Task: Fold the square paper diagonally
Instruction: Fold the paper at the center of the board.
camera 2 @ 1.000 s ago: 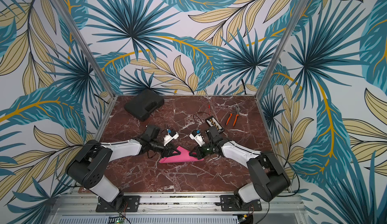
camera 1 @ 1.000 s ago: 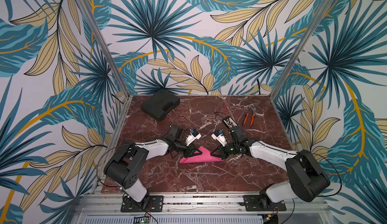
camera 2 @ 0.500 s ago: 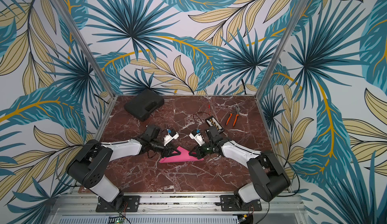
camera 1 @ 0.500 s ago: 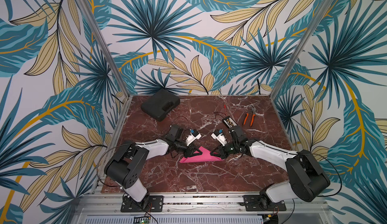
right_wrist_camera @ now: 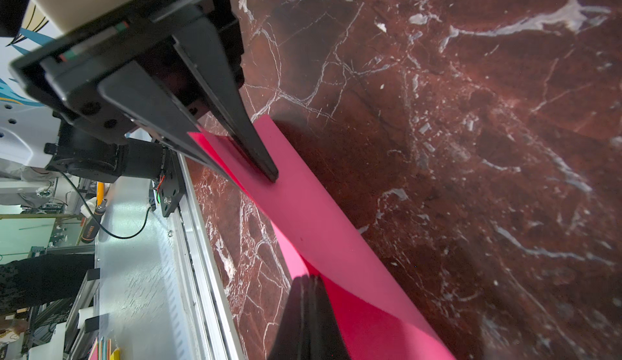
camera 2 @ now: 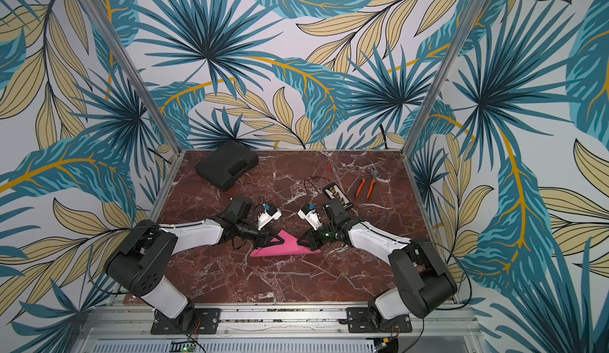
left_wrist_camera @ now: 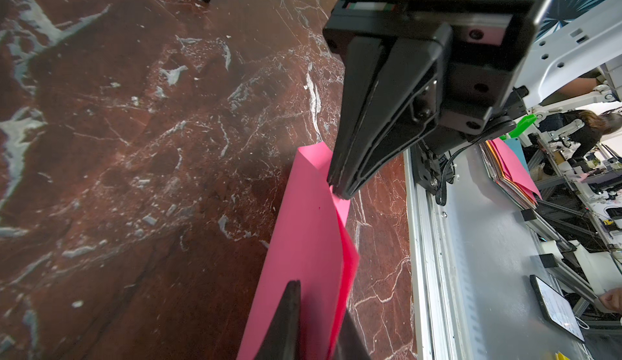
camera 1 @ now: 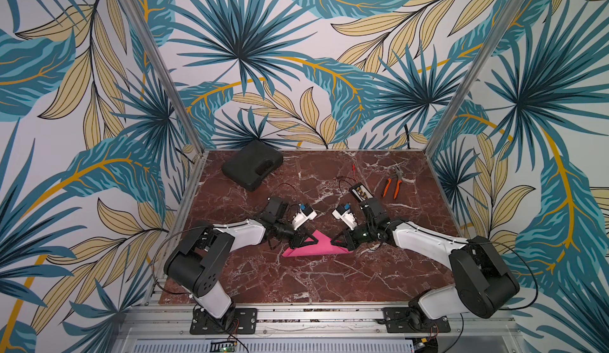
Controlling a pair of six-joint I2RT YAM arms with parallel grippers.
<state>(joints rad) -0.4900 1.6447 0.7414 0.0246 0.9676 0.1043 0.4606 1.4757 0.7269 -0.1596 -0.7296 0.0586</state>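
Palm-leaf wallpaper closes in a red-brown marble desk on three sides. On it the square paper lies doubled into a triangle, directly between the two grippers. The left gripper stands at the paper's left end, jaws narrow with the upper flap between them. The right gripper is closed tight at the paper's right corner; whether it pinches a layer or only presses on it is not clear from the wrist views. The flap bows up loosely rather than lying flat, so the fold looks made but not yet creased. To do this step well, I judge the left gripper should lay its corner squarely on the layer beneath and release it low. It should then press along the fold while the right end is pinned. Beyond the paper sit a black case, orange-handled pliers and a small wired tester.
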